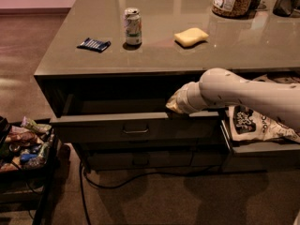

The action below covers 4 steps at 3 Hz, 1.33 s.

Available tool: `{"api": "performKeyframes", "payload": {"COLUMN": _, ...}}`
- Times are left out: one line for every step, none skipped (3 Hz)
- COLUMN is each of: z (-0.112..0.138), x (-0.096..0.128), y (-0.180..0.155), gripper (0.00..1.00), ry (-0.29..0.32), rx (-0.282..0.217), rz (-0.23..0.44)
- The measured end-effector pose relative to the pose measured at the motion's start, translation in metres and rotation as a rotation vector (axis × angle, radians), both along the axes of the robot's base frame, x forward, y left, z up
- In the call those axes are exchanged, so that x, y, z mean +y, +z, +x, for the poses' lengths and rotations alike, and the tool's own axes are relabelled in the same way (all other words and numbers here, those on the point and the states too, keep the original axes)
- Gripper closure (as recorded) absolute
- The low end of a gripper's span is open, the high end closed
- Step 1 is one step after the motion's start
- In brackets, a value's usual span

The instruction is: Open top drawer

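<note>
Though obscured, gripper (174,106) perhaps on top drawer (108,125)

The top drawer (93,128) — wide, dark grey-green — stands partly open, its front's top edge right under the claw (172,107), its small handle (136,131) lower left of it.

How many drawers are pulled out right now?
2. The top drawer, wide and left of centre, with the gripper at its front rim. The narrower drawer at right holds snack bags. The arm hides part of the area between them.
</note>
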<state>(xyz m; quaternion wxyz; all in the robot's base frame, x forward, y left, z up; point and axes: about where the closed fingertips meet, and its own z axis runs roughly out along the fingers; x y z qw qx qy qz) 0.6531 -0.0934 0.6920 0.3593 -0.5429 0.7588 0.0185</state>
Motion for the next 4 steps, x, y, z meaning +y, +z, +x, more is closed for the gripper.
{"api": "performKeyframes", "payload": {"z": 0.009, "x": 0.000, "y": 0.000, "gripper": 1.00, "ry": 0.074, "rx": 0.017, "rz": 0.037}}
{"api": "performKeyframes", "payload": {"z": 0.011, "x": 0.003, "y": 0.007, "gripper": 1.00, "ry": 0.105, "rx": 0.014, "rz": 0.032}}
{"api": "performKeyframes", "payload": {"z": 0.011, "x": 0.003, "y": 0.007, "gripper": 1.00, "ry": 0.105, "rx": 0.014, "rz": 0.032}}
{"api": "performKeyframes", "payload": {"z": 0.021, "x": -0.003, "y": 0.001, "gripper": 1.00, "ry": 0.089, "rx": 0.021, "rz": 0.039}}
